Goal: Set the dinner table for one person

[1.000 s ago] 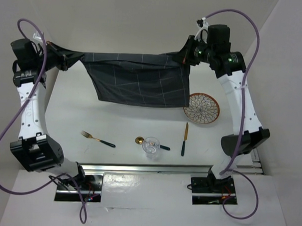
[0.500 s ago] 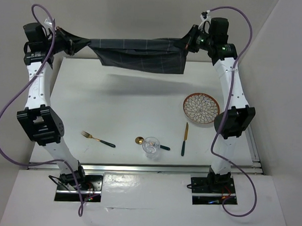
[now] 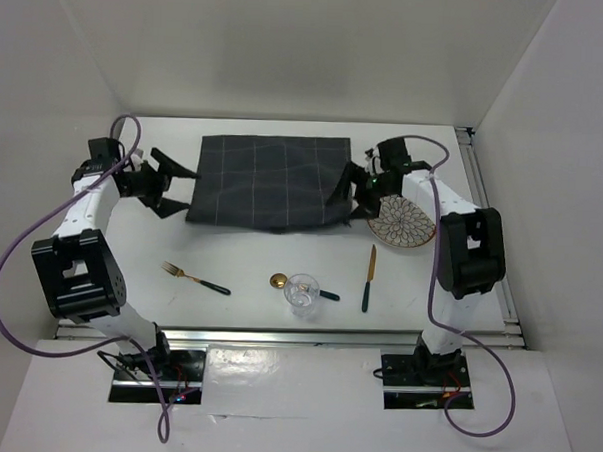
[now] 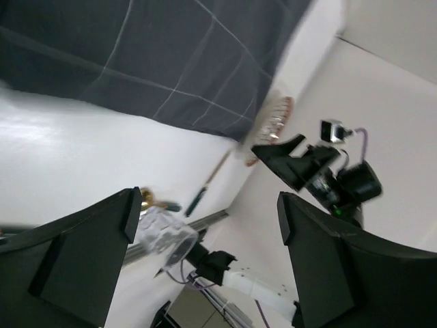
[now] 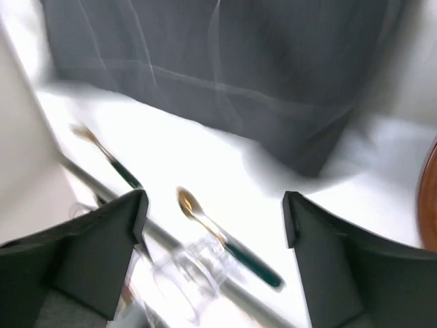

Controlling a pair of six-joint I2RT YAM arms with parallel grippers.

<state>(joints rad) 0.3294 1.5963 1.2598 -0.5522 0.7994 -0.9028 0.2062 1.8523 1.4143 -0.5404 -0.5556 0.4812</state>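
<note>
A dark grey cloth with pale grid lines [image 3: 268, 180] is settling, its front edge still in the air, at the back of the white dinner table [image 3: 260, 249]. My left gripper [image 3: 188, 188] is open just off the cloth's left edge, nothing between its fingers. Open too, my right gripper [image 3: 338, 191] hovers at the cloth's right edge beside the patterned plate [image 3: 404, 222]. The left wrist view looks past the open left gripper [image 4: 205, 232] at the cloth [image 4: 171, 55] and glass [image 4: 164, 236]. In the blurred right wrist view, the right gripper [image 5: 212, 225] is empty, cloth [image 5: 239, 68] beyond.
Near the front edge lie a gold fork with a green handle [image 3: 194, 278], a gold spoon [image 3: 279, 281], a clear glass [image 3: 302, 292] and a knife [image 3: 368, 277]. White walls close in the back and both sides.
Both arms dropped from high at the back, where they held the cloth stretched in the air. The cloth is now settling onto the table and both grippers have opened and let it go.
</note>
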